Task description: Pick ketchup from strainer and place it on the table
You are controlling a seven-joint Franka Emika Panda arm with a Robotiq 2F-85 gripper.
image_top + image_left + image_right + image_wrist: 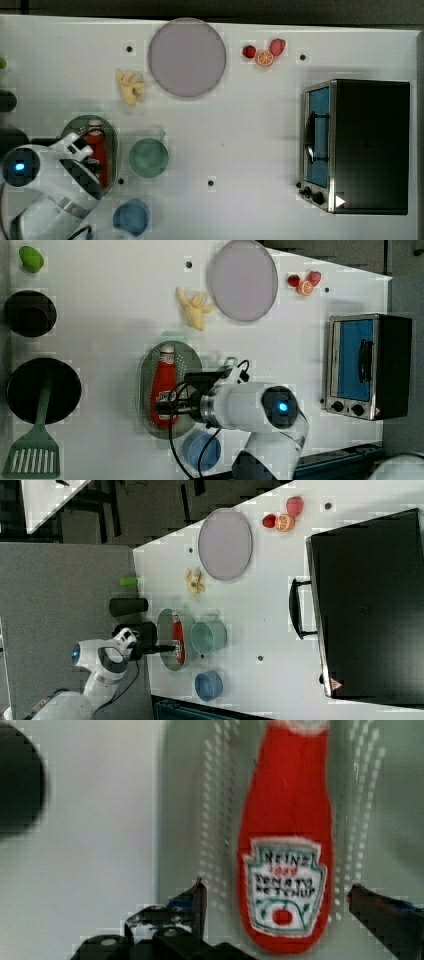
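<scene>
The small red squeeze ketchup bottle (285,855) with white cap and white label lies flat inside the pale green oval perforated plastic strainer (146,390), which sits on the large white surface (250,130). The end effector (280,910) hangs over the bottle's label end, fingers (197,900) spread wide on either side of it, clamped on nothing. A round green cup (148,157) stands just beside the strainer.

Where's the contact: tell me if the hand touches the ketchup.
Apart. In the wrist view the hand's fingers flank the ketchup with strainer showing between.
</scene>
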